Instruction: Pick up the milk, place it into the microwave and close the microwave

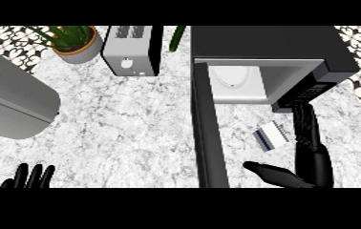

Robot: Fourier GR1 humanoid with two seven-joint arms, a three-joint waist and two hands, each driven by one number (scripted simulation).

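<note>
Fingers (304, 120) of your right hand (310, 151) are stretching straight beside the milk (270, 136), which is lying ungrasped on the surface (127, 123). Microwave (271, 56) is standing open, door (208, 128) swung out; you're still facing pickup, placement and closing. Left hand (28, 176) is resting open.

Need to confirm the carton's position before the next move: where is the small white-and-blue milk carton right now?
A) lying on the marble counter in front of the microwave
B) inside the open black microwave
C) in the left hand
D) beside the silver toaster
A: the small white-and-blue milk carton lies on the marble counter before the open black microwave, beside the right hand, unheld.
</note>
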